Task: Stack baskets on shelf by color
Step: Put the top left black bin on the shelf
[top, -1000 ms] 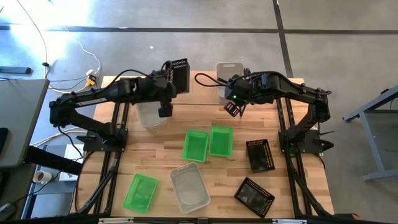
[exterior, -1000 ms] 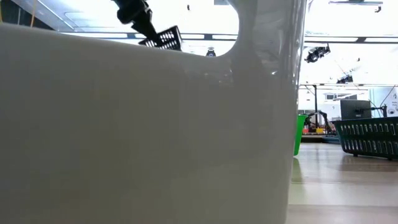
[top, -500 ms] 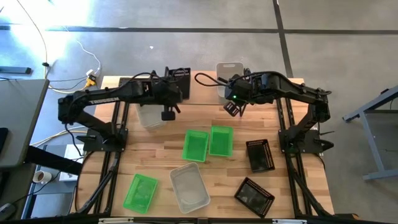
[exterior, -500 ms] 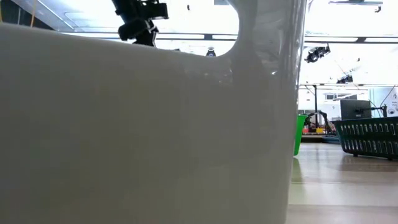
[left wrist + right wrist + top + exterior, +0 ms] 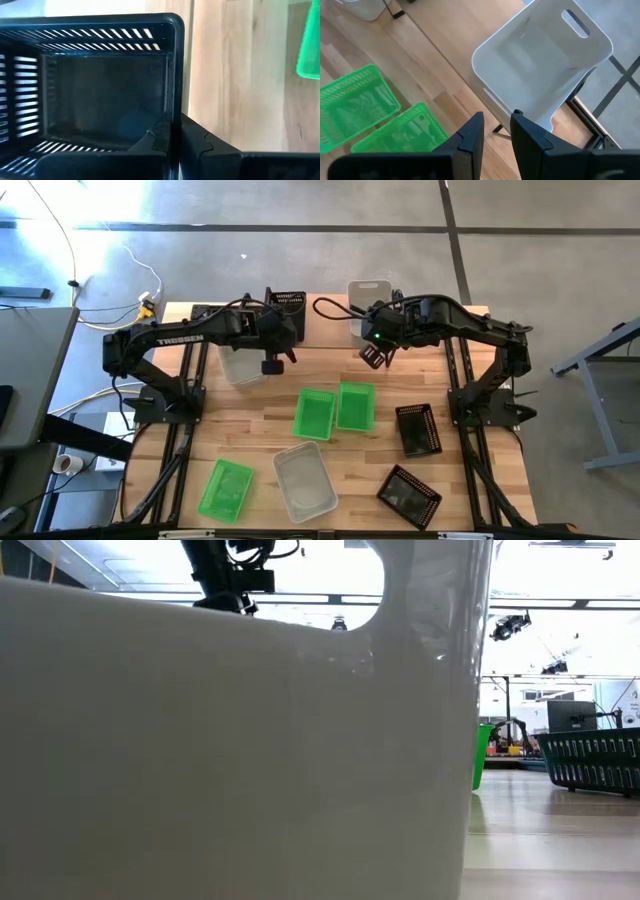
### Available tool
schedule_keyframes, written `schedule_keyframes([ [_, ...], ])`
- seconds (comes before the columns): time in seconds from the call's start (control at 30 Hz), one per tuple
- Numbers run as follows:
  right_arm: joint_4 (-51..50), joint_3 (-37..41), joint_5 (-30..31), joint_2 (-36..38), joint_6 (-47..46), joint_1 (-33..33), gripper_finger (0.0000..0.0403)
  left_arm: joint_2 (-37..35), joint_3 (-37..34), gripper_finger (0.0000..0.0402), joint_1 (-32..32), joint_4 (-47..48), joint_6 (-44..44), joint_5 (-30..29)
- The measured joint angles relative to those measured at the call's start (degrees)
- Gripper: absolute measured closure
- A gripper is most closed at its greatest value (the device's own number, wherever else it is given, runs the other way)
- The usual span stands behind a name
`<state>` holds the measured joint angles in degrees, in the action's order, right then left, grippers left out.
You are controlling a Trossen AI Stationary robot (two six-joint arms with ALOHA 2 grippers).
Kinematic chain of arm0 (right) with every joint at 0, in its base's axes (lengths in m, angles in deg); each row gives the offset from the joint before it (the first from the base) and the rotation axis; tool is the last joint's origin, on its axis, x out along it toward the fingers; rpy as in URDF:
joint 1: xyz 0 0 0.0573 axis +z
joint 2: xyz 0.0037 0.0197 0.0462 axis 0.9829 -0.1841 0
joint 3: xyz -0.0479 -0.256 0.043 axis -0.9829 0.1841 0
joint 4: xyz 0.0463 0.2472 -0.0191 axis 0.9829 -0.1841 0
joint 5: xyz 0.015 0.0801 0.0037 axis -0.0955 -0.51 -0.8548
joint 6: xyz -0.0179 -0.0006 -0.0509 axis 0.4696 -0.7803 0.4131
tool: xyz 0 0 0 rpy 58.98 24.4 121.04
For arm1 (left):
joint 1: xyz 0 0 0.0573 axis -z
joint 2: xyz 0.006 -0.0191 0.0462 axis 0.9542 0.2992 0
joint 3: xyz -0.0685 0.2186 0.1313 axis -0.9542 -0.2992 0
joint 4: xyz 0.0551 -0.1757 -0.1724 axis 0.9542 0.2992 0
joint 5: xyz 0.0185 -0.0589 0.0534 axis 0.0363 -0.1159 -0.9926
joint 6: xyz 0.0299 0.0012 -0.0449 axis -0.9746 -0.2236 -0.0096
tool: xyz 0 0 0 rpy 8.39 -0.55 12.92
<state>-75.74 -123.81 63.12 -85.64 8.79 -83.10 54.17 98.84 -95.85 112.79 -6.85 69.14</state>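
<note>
A whitish basket wall [image 5: 240, 760] fills most of the low view, hiding much of the table.

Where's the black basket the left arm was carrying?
From above, the black basket sits at the table's far edge, left of centre, with the left claw pinching its wall, beside a clear basket.

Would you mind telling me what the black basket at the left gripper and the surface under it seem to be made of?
Black basket: likely moulded plastic, slightly glossy, with regular slotted walls and a smooth rim. Surface: light wood, matte, showing grain and plank seams.
</note>
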Motion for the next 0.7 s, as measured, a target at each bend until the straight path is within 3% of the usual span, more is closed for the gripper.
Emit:
schedule_keyframes([
  [0.37,0.0,0.0,-1.0,0.0,0.9,0.0,0.0322,0.0,0.0,0.0372,0.0,-0.1,0.1,-1.0],
  [0.7,0.0,0.0,-1.0,0.0,1.7,0.0,0.0322,0.0,0.0,0.0317,0.0,-1.5,0.8,-0.8],
])
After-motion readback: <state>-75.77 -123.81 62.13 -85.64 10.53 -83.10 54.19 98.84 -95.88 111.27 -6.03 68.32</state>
